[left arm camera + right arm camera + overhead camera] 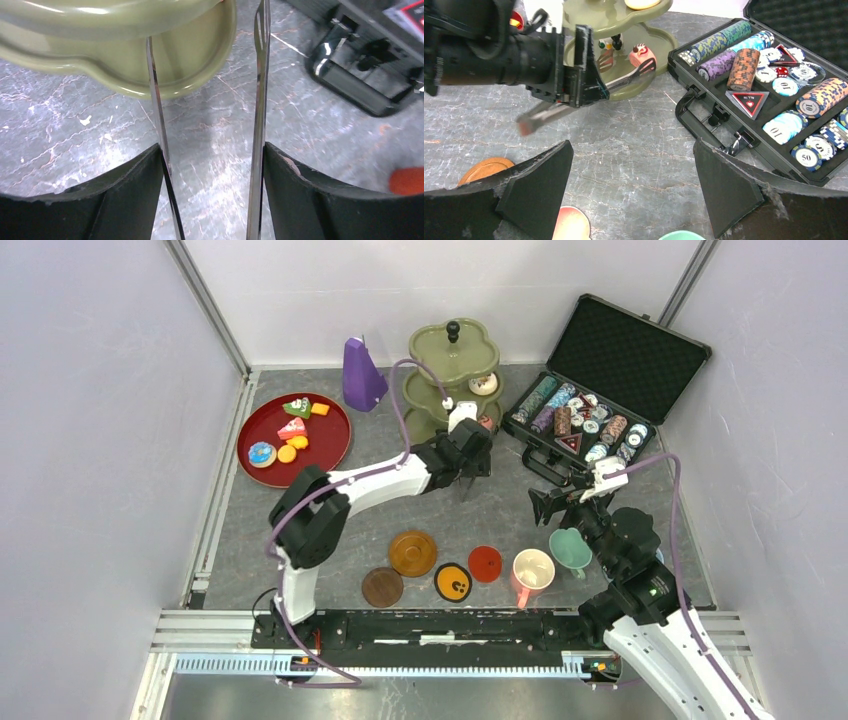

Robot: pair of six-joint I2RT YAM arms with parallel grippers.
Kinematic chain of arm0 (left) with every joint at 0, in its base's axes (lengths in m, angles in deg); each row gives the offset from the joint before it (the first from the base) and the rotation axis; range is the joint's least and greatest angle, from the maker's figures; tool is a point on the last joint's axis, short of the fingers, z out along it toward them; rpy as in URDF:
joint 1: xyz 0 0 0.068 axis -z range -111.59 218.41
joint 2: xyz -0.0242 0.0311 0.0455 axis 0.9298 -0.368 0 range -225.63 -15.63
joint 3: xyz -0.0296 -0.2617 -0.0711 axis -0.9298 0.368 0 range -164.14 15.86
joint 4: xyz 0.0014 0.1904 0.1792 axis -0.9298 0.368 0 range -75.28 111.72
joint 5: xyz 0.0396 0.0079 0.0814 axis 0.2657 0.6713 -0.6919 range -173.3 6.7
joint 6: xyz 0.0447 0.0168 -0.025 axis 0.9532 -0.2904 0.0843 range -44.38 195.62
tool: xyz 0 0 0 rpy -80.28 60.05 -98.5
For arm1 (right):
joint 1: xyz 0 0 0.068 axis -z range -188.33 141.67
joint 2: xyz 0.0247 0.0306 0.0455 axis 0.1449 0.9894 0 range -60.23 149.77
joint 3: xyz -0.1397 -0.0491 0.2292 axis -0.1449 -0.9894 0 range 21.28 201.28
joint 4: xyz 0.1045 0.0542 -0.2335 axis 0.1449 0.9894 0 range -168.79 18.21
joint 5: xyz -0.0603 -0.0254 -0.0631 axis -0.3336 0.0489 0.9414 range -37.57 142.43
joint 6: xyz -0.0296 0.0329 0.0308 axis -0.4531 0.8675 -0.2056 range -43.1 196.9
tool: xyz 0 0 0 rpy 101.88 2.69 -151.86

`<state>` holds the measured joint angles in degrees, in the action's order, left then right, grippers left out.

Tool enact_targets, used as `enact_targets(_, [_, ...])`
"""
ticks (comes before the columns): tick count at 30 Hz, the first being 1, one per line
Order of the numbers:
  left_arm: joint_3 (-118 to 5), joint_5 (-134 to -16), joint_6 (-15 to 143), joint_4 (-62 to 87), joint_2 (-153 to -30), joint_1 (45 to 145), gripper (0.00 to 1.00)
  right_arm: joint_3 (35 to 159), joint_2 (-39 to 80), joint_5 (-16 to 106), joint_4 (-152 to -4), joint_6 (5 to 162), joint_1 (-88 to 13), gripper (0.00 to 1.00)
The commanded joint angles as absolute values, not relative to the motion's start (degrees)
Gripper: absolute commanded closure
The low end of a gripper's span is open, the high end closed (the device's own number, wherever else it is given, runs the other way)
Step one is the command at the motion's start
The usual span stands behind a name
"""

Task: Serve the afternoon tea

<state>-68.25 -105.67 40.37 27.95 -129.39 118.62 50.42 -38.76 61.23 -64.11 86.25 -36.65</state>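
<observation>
Overhead, a grey marbled table point(500, 515) sits inside pale lilac walls with aluminium corner posts. The olive-green three-tier stand point(452, 360) is at twelve o'clock, a purple pyramid point(362, 375) at eleven, and a red tray point(335, 440) of small cakes at ten. An open black case point(625, 350) of poker chips is at two. Four round coasters point(413, 552) lie at six, with a pink mug point(532, 570) and a teal mug point(570, 548) at five. The left gripper point(468, 462) hangs just before the stand. The right gripper point(555, 502) is between the case and the mugs. From the left wrist, the left gripper point(212, 155) is grasping metal tongs point(260, 100), whose blades stand apart with nothing between them; the stand's bottom rim point(150, 75) is at eleven o'clock and the case point(370, 80) at two. From the right wrist, the right gripper point(631, 150) is spread wide and released over bare table. The tong tips point(644, 67) are just beside a pink cake point(641, 54) on the stand's lowest tier at twelve. Chips at three o'clock read "10" point(785, 131) and "50" point(806, 155).
</observation>
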Motion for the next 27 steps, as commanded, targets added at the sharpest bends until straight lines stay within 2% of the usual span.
enact_targets(1, [-64.9, -100.9, 38.9, 27.3, -121.1, 118.4, 0.22, 50.2, -37.9, 60.0, -68.1, 86.8, -36.5, 0.02])
enact_targets(7, [-59.7, -96.6, 39.8, 29.5, -114.9, 117.9, 0.22, 49.7, -37.6, 59.6, -68.9, 87.0, -36.5, 0.02])
enact_targets(12, [-52.9, -86.6, 42.8, 26.9, -108.0, 115.1, 0.23, 49.0, -37.6, 59.3, -69.2, 87.0, -36.5, 0.02])
enact_targets(17, [-45.1, -77.1, 45.4, 28.8, -98.1, 107.0, 0.24, 48.6, -37.5, 59.3, -69.8, 86.9, -36.5, 0.02])
enact_targets(22, [-42.4, -74.8, 50.1, 37.9, -86.6, 95.0, 0.25, 47.3, -36.6, 59.0, -71.7, 87.0, -36.5, 0.02])
enact_targets(27, [-45.4, -77.7, 55.3, 48.5, -82.5, 81.4, 0.25, 47.2, -34.2, 56.5, -74.4, 87.5, -36.5, 0.02])
